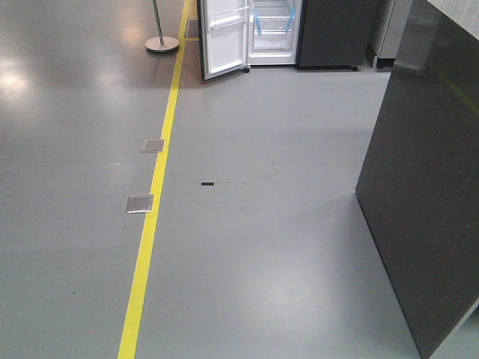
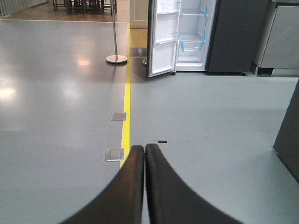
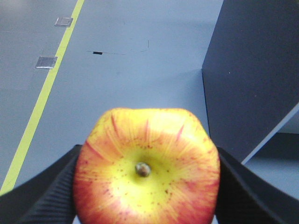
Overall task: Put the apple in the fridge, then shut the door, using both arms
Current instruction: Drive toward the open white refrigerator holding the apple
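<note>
Clamped low-centre across its widest girth between the right fingers (image 3: 46, 200), an apple (image 3: 145, 170), likely firm, slick-skinned, bruisable; left fingers (image 2: 133, 186) pressed together, empty; open fridge (image 2: 191, 32) far off, upper frame.

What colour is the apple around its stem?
Yellow with red speckles, streaking to red toward the apple edge. Right wrist view shows it best.

A yellow tape line (image 1: 150, 224) crosses the glossy grey floor (image 1: 284, 254).
</note>
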Controlling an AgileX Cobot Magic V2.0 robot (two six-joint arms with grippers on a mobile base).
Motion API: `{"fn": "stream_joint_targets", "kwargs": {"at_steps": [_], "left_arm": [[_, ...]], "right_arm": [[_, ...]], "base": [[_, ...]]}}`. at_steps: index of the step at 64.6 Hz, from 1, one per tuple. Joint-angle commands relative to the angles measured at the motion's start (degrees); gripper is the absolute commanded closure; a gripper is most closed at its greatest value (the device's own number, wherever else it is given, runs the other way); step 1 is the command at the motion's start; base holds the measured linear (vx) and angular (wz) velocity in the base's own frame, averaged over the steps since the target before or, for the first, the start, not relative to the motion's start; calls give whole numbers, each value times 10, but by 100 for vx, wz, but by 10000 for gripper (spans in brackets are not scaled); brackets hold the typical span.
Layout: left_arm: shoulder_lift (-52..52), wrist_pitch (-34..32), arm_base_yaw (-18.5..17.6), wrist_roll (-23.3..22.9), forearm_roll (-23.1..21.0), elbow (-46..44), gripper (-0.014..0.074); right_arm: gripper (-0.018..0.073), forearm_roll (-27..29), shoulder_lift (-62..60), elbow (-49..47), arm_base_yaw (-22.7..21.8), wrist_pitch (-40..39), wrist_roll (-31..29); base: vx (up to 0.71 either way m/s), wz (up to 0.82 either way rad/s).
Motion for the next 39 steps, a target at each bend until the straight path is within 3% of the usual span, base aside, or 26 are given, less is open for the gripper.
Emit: {"fn": "stream_joint_targets", "kwargs": {"at_steps": [1, 39], "left_arm": [[-8, -37, -3, -4, 2, 12, 601], [-8, -37, -3, -4, 2, 12, 601]], "right_arm": [[372, 0, 4, -16, -1, -41, -1], [372, 0, 4, -16, -1, -41, -1]], "base": [[17, 3], [18, 4]]}}
